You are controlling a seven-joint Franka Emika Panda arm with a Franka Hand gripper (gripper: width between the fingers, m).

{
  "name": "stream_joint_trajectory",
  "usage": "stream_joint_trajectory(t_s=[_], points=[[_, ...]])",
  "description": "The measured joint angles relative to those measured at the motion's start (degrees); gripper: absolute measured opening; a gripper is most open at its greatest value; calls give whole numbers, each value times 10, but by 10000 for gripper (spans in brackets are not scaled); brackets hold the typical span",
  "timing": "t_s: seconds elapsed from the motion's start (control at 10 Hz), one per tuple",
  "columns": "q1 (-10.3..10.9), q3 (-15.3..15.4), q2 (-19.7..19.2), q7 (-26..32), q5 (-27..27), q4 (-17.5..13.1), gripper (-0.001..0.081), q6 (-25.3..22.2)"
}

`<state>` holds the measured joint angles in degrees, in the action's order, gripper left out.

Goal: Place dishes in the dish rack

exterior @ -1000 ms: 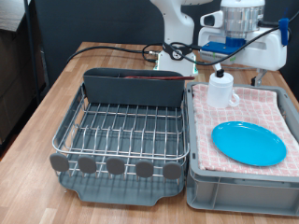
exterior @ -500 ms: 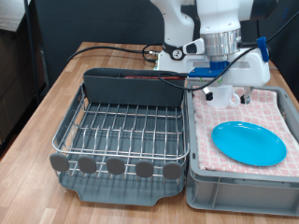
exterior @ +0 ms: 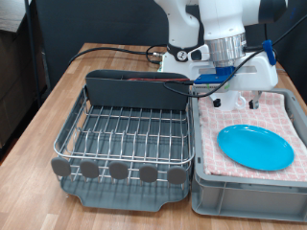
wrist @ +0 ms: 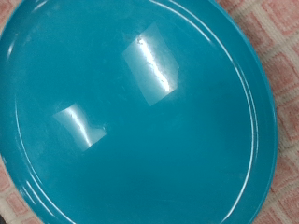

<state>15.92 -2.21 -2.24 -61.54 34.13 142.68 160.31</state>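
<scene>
The light-blue plate (exterior: 255,147) lies flat on the pink checked cloth in the grey bin (exterior: 245,196) at the exterior view's right. It fills the wrist view (wrist: 131,112). My gripper (exterior: 237,100) hangs low over the far part of the bin, just beyond the plate's far edge, and part of the white mug shows between its fingers. The white mug is mostly hidden behind the hand. The wooden spoon seems to lie at the back of the dish rack. The dark grey dish rack (exterior: 123,134) with its wire grid stands at the left, with no dishes in it.
Black cables (exterior: 125,53) run across the wooden table (exterior: 43,105) behind the rack. The arm's white base (exterior: 182,48) stands at the back. The bin touches the rack's right side.
The arm has come down a little over the bin, to low above the plate's far edge. It now covers most of the mug. The dishes have not moved.
</scene>
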Motion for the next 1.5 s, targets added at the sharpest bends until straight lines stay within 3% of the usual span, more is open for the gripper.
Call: stream_joint_trajectory(t_s=[0.5,0.9,1.5], points=[[0,13,-26,17,26,4,803,27],[-1,33,-50,101,131,3,803,54],[-1,46,-80,147,183,-8,803,69]])
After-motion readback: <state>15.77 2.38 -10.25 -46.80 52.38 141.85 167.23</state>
